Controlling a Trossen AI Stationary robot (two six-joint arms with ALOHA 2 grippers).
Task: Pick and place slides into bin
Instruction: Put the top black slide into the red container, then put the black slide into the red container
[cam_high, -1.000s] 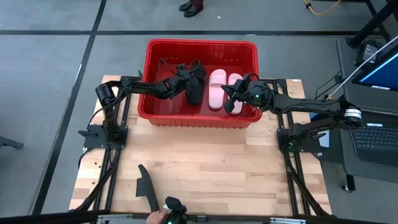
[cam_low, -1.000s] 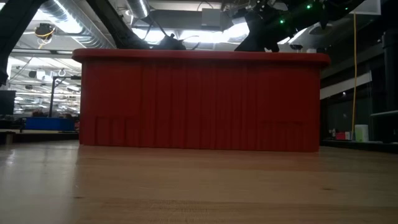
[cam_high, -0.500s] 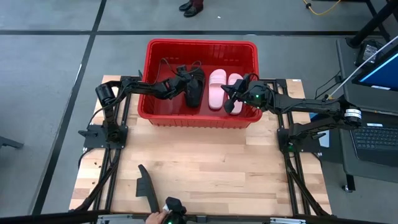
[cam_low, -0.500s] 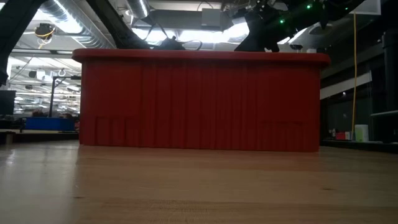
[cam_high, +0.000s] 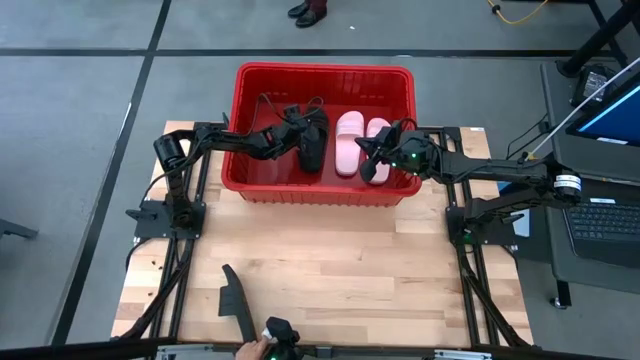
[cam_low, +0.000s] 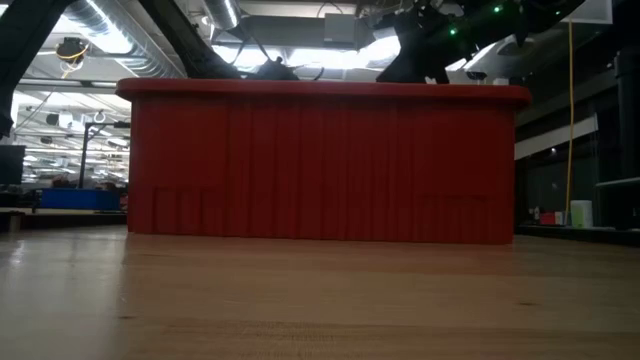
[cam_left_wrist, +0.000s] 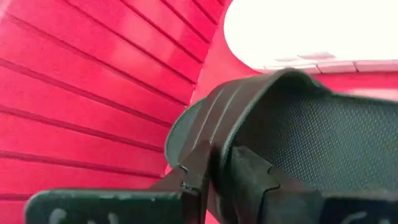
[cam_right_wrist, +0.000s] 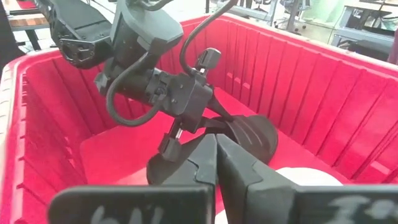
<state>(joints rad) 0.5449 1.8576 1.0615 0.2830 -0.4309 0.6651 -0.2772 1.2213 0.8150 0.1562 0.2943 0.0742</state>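
Gripping the strap of a black slide (cam_left_wrist: 292, 124), the left tool (cam_left_wrist: 214, 174) sits low inside the bin (cam_high: 322, 190), its two fingers pinched together on the strap edge as its own wrist view shows. In the high view this tool (cam_high: 300, 132) is at the bin's middle, with the black slide (cam_high: 314, 140) lying lengthwise just beside the two pink slides (cam_high: 360, 142), which rest side by side on the bin floor.

The right tool (cam_high: 378, 158) reaches in over the bin's right part, at the near end of the pink pair. Its fingers (cam_right_wrist: 205, 158) look pressed together in its wrist view, and a dark shape under them in the high view is part of the tool itself, not a slide.

Only three slides appear to be inside the bin walls, so the task is not finished yet, with the second black slide seemingly still on the table near the front edge.

The main risk from here is the two arms' closeness: both wrists crowd the same part of the bin, and a lift by one could clip the other's cable or housing. A strap could also snag on a finger at release and drag the slide back up and over the rim onto the table (cam_high: 330, 270).
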